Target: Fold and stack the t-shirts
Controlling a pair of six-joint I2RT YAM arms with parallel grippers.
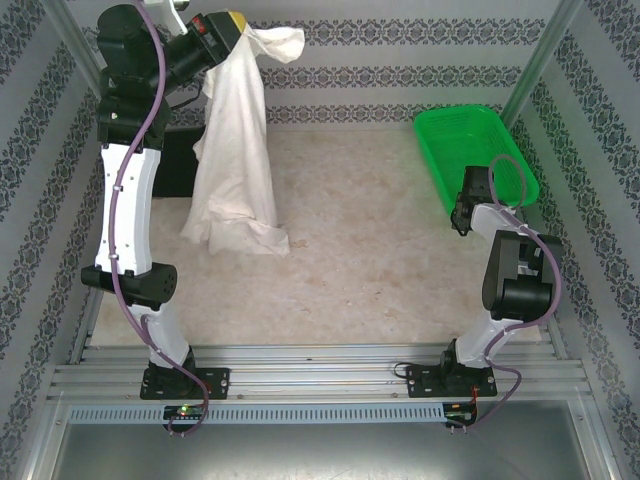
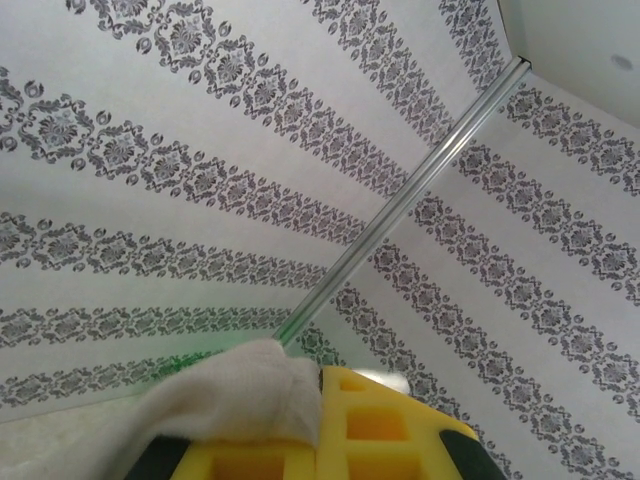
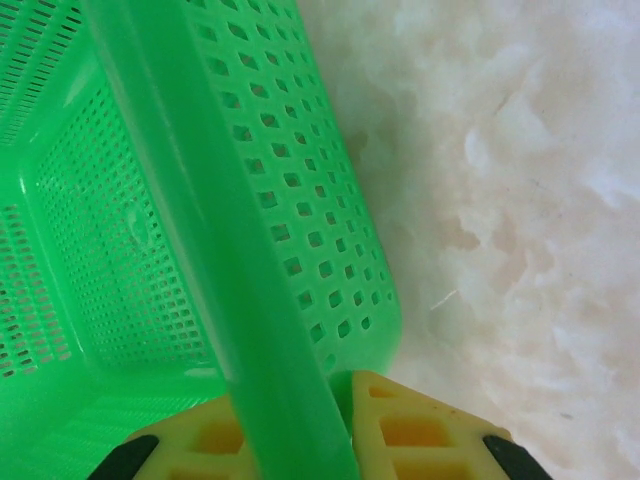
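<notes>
Left gripper (image 1: 232,22) raised at 11 o'clock, clamped on cream t-shirt (image 1: 235,160). Shirt hangs, hem bunched on table (image 1: 380,250). Black t-shirt (image 1: 178,170) flat at 10 o'clock, partly behind left arm. Right gripper (image 1: 462,212) pinches green basket (image 1: 455,113) rim, 2 o'clock.

The left arm (image 1: 130,190) and right arm (image 1: 510,265) had white shells and black joints. A purple cable (image 1: 158,90) ran along each to black base plates (image 1: 185,381) at six o'clock. The fingers (image 2: 380,425) were yellow with square pockets.
</notes>
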